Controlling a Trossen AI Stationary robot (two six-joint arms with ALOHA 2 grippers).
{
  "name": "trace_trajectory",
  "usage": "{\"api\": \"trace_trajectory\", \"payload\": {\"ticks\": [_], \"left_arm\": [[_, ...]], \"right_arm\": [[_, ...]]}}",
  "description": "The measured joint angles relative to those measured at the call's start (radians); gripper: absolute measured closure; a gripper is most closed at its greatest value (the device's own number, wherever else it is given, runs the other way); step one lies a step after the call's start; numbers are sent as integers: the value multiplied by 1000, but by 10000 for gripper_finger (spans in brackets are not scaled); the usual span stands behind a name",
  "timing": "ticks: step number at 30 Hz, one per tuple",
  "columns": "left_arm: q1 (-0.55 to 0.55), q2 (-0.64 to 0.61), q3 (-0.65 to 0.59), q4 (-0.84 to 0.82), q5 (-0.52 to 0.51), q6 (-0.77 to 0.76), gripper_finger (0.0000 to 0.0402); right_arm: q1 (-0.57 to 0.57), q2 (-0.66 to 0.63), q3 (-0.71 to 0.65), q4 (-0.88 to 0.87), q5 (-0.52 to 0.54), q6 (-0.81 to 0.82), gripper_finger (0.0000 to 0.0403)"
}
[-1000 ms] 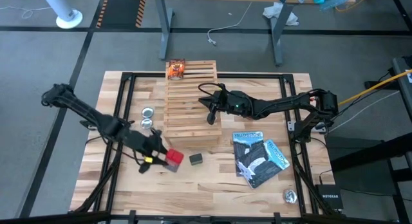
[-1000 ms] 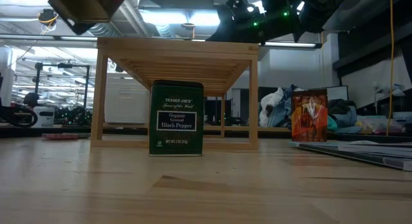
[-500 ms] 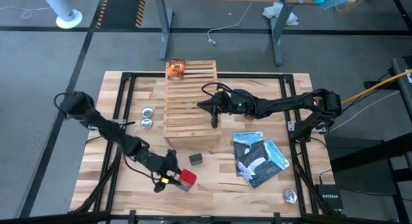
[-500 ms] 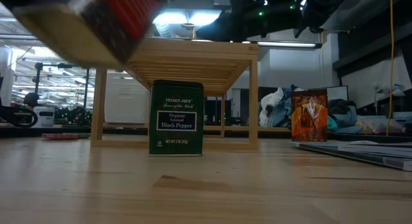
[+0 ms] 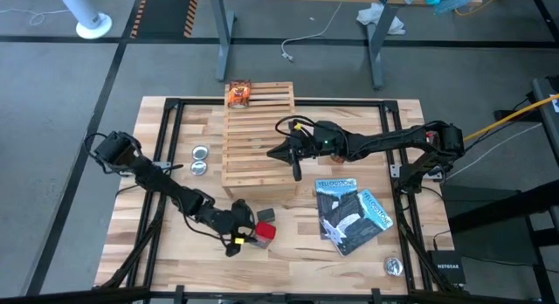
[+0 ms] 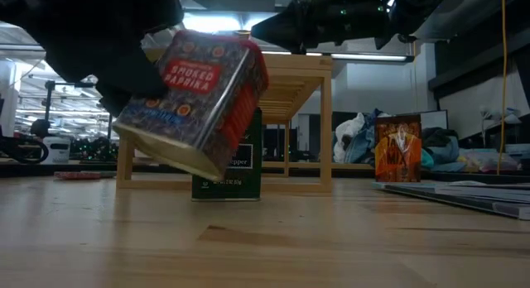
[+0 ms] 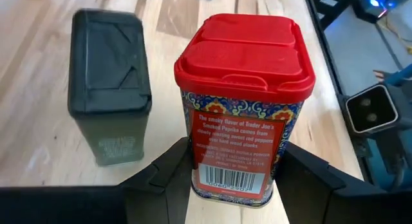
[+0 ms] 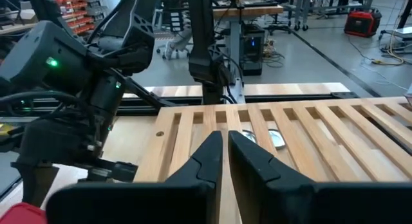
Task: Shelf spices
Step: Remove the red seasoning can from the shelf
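Shelving in progress. The left tool (image 5: 247, 237) is grasping the red paprika tin (image 5: 265, 233) by its lower body and holding it tilted just above the bench (image 5: 297, 260), at about 6 o'clock from the shelf (image 5: 259, 134). The dark grey pepper tin (image 5: 266, 215) is standing on the bench just beside it, between it and the shelf. The right tool (image 5: 295, 169) is hovering clenched and empty over the shelf's 3 o'clock edge. One orange-brown packet (image 5: 238, 93) is sitting at the shelf's 11 o'clock corner, though whether it rests on the slats cannot be told; both tins are judged still to be shelved. The left wrist view alone is showing the fingers (image 7: 168, 176) pinching the tin's barcode end; the low view alone is showing the tin clear of the bench; the high view is showing the two silver tins (image 5: 200, 160) and booklets (image 5: 349, 213).
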Motion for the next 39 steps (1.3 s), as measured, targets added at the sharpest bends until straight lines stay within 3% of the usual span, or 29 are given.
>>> {"api": "trace_trajectory", "payload": {"ticks": [7, 16, 25, 35, 39], "left_arm": [[14, 0, 0, 82, -5, 51, 229], [58, 0, -1, 175, -35, 6, 229], [8, 3, 0, 209, -34, 4, 229], [-47, 219, 6, 496, -69, 7, 229], [-66, 285, 36, 538, -76, 44, 229]], "right_arm": [[0, 0, 0, -2, 0, 0, 370], [0, 0, 0, -2, 0, -1, 370], [0, 0, 0, -22, 0, -4, 370], [0, 0, 0, -22, 27, -4, 370], [0, 0, 0, -25, 27, -4, 370]]}}
